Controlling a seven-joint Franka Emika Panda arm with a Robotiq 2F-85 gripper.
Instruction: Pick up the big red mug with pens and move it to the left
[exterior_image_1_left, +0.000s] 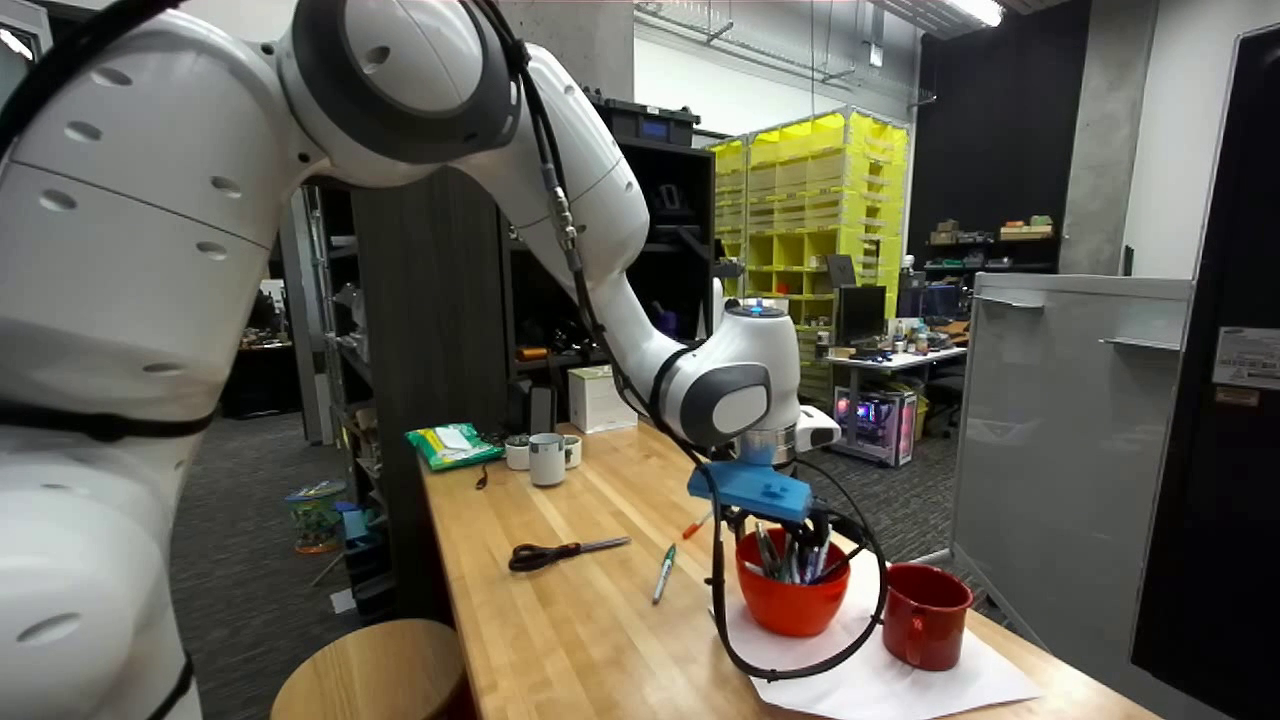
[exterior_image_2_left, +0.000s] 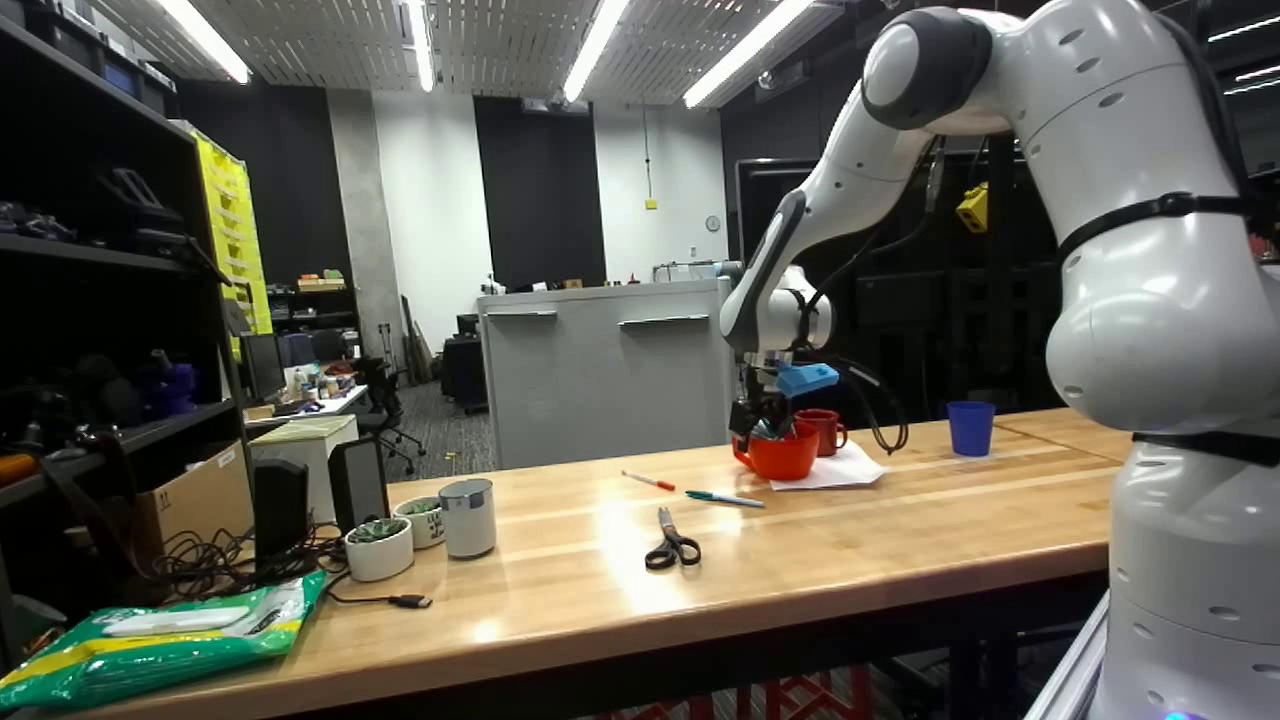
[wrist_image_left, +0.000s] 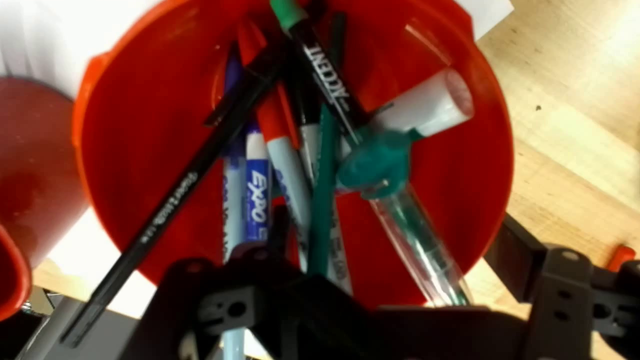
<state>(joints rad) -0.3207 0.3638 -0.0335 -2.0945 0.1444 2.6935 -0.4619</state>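
scissors (exterior_image_1_left: 570, 549) on table (exterior_image_2_left: 540, 595) | blue cup (exterior_image_2_left: 970, 432) upright | grey cup (exterior_image_2_left: 468, 522) beside white pots (exterior_image_2_left: 380, 557)
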